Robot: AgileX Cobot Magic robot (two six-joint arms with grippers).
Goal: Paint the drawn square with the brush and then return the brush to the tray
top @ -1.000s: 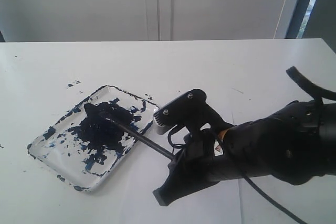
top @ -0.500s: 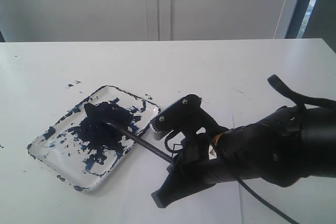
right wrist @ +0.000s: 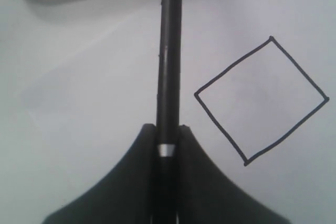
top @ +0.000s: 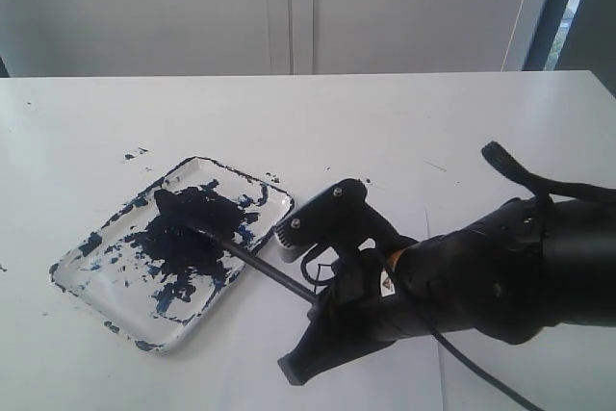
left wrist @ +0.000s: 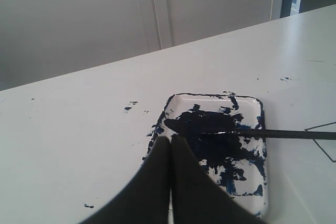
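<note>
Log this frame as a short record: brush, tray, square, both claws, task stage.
brush: tip in the paint blob, handle slanting out over the tray rim
tray: smeared dark blue
drawn square: outline only, blank inside
right claw: shut on the brush handle
left claw: shut, holding nothing, pointed at the tray
task stage: square not yet painted

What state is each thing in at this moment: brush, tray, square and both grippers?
Brush: held at the handle, tip down in the tray's paint.
Tray: smeared with dark blue paint, big blob in the middle.
Square: outline only, blank inside.
Right gripper: shut on the brush.
Left gripper: shut, holding nothing.
</note>
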